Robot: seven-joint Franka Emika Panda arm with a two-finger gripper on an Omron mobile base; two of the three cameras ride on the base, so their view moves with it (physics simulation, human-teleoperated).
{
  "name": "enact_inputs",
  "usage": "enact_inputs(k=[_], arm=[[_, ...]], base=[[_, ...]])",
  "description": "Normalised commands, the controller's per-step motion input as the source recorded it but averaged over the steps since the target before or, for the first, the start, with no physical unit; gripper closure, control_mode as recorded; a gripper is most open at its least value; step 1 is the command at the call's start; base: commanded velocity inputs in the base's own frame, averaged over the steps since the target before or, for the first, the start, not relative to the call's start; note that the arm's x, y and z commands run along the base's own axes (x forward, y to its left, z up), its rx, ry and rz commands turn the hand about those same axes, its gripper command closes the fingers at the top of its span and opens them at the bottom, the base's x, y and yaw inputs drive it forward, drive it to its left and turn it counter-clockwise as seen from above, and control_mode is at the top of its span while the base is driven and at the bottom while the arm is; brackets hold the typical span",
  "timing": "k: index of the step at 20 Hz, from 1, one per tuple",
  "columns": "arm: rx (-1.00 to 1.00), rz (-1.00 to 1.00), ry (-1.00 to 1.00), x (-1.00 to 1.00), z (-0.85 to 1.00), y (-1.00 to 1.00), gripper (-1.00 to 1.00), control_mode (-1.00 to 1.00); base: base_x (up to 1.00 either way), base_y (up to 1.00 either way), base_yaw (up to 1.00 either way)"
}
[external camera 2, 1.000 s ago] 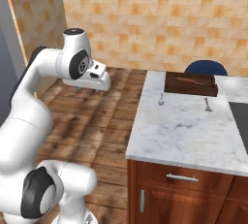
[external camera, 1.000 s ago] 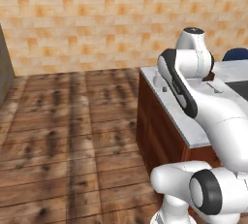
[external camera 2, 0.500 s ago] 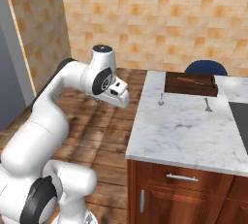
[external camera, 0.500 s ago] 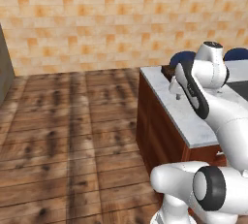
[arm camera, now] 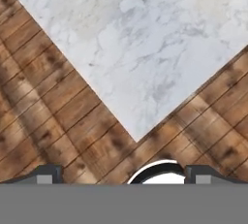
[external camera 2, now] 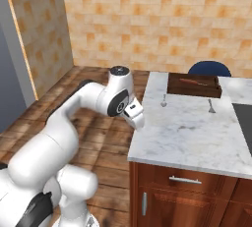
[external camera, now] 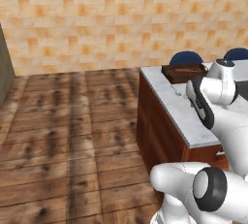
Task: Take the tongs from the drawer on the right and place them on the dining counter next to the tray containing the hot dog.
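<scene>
The dining counter (external camera 2: 192, 132) has a white marbled top over reddish-brown wood. On its far end sits the dark brown tray (external camera 2: 193, 89) with the small reddish hot dog (external camera 2: 196, 81) inside; the tray (external camera: 181, 72) also appears from the left side. My gripper (external camera 2: 139, 122) hangs at the counter's left edge, pointing down. In the hand view my gripper (arm camera: 123, 173) is open, its fingertips (arm camera: 48, 172) wide apart with nothing between them, above a corner of the dining counter (arm camera: 145, 48). A drawer (external camera 2: 197, 179) with a silver bar handle under the top is shut. The tongs are hidden.
Two tiny silver utensils (external camera 2: 164, 101) (external camera 2: 210, 106) lie in front of the tray. A dark stovetop (external camera 2: 244, 123) starts at the counter's right edge. Blue stools (external camera 2: 210, 68) (external camera: 186, 58) stand behind it. Wooden floor (external camera: 72, 121) stretches left; a grey unit (external camera 2: 12, 73) stands far left.
The arm has swung right, from over the floor to the counter's left edge, and the hand has turned and come lower. The jaws have spread a little wider.
</scene>
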Motion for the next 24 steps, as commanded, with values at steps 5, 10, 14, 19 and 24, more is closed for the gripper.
enact_inputs(k=[5,10,14,19,24], arm=[[0.05,-0.43,0.0,0.0,-0.4,-0.71,-1.0,-1.0],[0.11,-0.4,-0.05,-0.06,-0.33,-0.66,-1.0,-1.0],[0.18,-0.31,-0.1,-0.28,-0.23,-0.51,-1.0,-1.0],[0.16,-0.21,-0.05,-0.34,-0.1,-0.44,-1.0,-1.0],[0.09,-0.02,-0.01,-0.4,-0.01,-0.43,-1.0,-1.0]], base=[[0.0,0.0,0.0],[0.0,0.0,0.0],[0.0,0.0,0.0],[0.0,0.0,0.0],[0.0,0.0,0.0]])
